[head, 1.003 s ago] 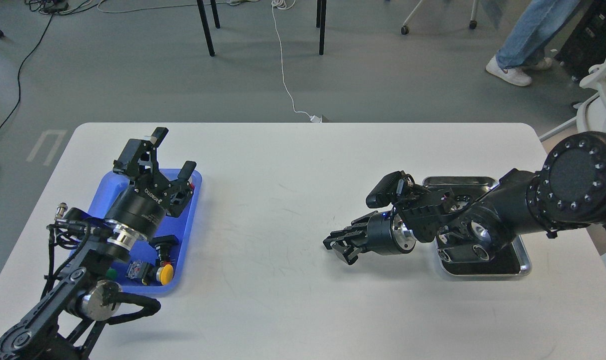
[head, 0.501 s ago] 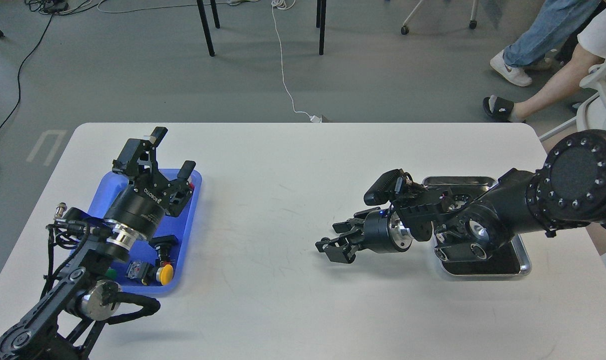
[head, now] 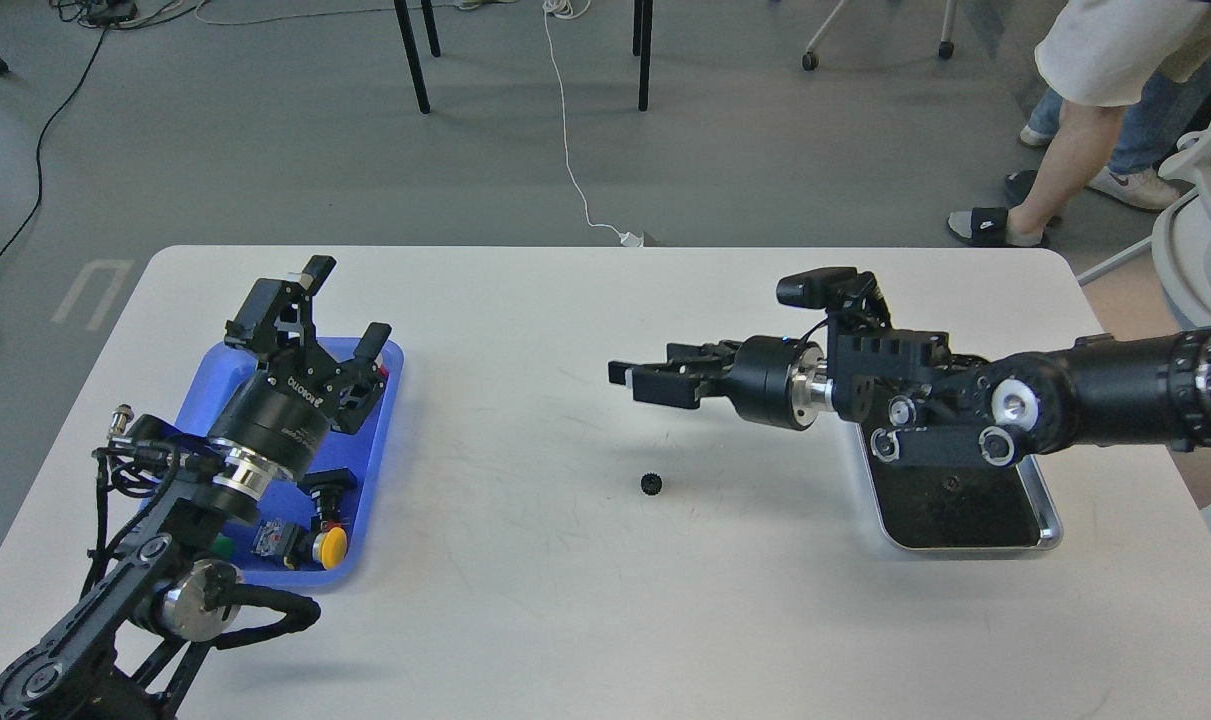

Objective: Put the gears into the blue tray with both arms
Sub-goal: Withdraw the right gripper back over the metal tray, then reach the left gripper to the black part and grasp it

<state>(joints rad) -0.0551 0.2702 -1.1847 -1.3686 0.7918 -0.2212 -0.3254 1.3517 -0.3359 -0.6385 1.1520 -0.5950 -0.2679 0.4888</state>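
One small black gear (head: 651, 484) lies alone on the white table, near the middle. My right gripper (head: 633, 377) hangs above and slightly behind it, lifted off the table, open and holding nothing. The blue tray (head: 377, 447) sits at the left of the table. My left gripper (head: 346, 304) hovers over the tray's far end, open and empty, with its fingers pointing away from me. The left arm hides part of the tray's inside.
Push-buttons lie in the blue tray, one with a yellow cap (head: 332, 547). A silver metal tray (head: 1050, 525) with a black inside sits at the right, partly under my right arm. A person (head: 1085, 120) stands beyond the table's far right corner.
My right gripper opened and let the gear go onto the table, then rose and drew back. The left arm has not moved. A person walked in at the top right.
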